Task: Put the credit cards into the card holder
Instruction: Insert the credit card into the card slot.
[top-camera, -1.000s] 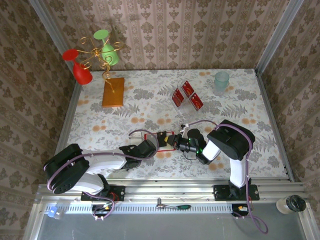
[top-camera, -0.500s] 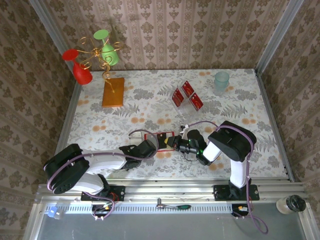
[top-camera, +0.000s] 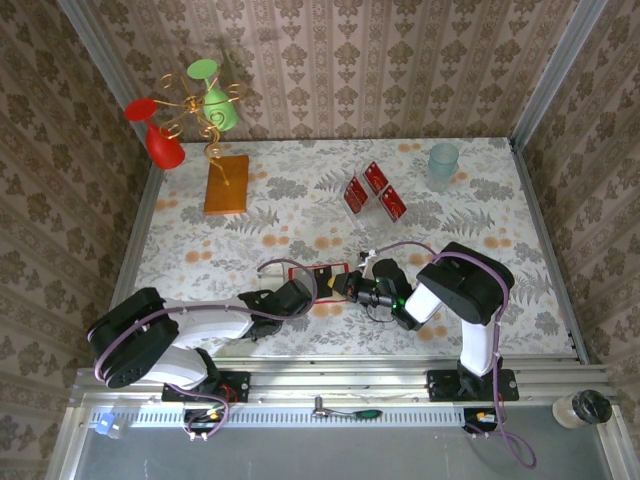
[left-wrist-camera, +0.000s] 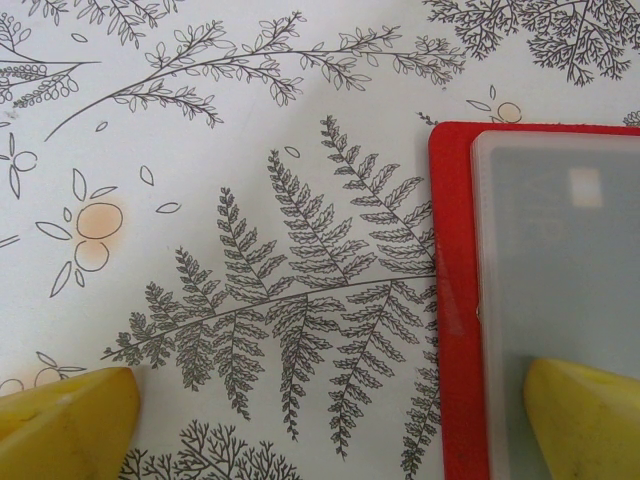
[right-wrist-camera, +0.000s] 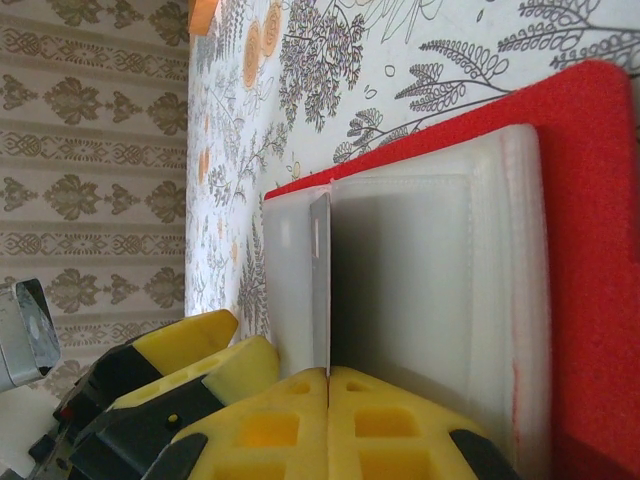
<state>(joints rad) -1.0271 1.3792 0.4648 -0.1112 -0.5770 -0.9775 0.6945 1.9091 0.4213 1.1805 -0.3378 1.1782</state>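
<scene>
The card holder (top-camera: 318, 272) is laid open near the middle of the table (top-camera: 180, 240), pale inside up. Three credit cards (top-camera: 376, 178) are bunched together well apart from it, toward the far side. The right gripper (right-wrist-camera: 328, 385) is clamped tight on a thin sheet (right-wrist-camera: 320, 270) stood on edge over the holder. Card or sleeve, can't be told tbh. The left gripper (left-wrist-camera: 325, 430) is spread wide, one fingertip (left-wrist-camera: 585, 420) parked over the pale inside, the other on the tablecloth.
</scene>
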